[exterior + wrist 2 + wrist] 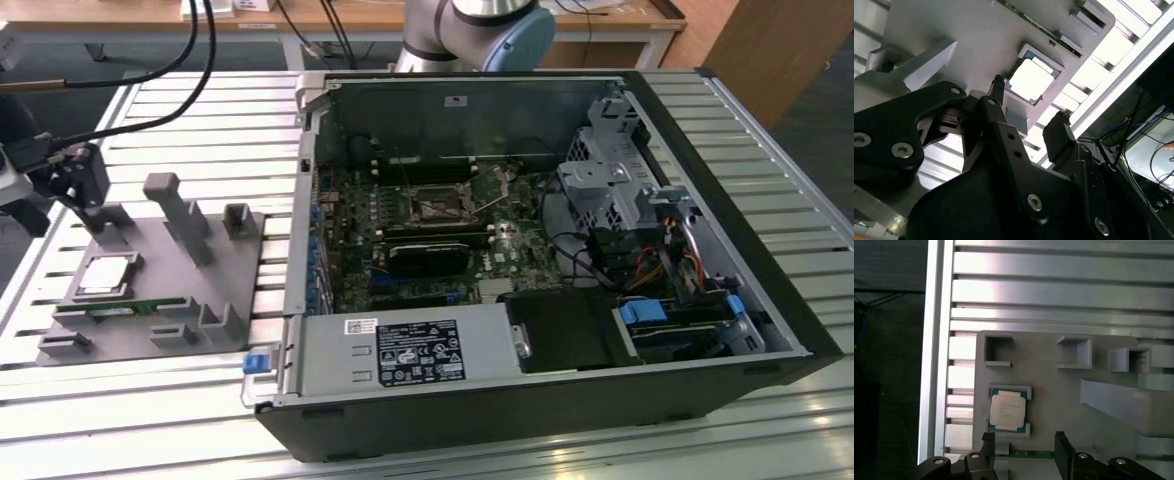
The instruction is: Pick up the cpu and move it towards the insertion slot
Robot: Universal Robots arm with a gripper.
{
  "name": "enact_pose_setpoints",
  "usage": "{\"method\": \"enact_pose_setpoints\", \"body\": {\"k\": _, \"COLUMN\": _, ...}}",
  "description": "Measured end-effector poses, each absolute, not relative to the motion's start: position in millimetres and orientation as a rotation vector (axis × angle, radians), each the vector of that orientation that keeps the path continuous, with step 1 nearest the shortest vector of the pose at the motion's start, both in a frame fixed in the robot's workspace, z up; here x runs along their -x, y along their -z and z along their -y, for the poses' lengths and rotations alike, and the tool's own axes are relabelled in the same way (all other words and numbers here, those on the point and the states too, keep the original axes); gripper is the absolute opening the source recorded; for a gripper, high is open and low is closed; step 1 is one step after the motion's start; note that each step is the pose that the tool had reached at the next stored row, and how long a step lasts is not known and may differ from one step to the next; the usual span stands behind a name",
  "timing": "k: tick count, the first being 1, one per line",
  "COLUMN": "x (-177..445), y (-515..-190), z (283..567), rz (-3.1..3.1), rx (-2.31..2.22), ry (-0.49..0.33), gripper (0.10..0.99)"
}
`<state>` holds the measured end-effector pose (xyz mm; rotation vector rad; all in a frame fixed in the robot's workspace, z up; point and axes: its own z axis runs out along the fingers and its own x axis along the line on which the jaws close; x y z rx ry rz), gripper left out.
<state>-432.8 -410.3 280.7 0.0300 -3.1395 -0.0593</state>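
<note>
The cpu (107, 274) is a small silvery square chip lying in a raised frame on the grey holder plate (200, 290), at the exterior view's left. In both wrist views the cpu (1008, 410) (1031, 80) lies flat and untouched. My gripper (94, 218) hangs just above the plate, close beside the chip. Its black fingers stand open in both wrist views (1024, 438) (1029, 102), with nothing between them. The insertion slot (441, 206), a dark square socket with a metal frame, sits on the green board inside the open computer case.
The computer case (747, 300) has tall walls around the board. A black block (427, 256) lies below the slot, and a drive cage (607, 190) stands to its right. Grey posts (180, 215) rise from the plate. A green memory stick (130, 304) lies near the chip.
</note>
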Motion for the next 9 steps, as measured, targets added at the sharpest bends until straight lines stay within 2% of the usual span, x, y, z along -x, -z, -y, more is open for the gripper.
{"method": "enact_pose_setpoints", "body": {"k": 9, "x": 432.9, "y": -269.7, "z": 411.4, "rz": 3.140, "rx": -0.030, "ry": 0.059, "gripper": 0.588}}
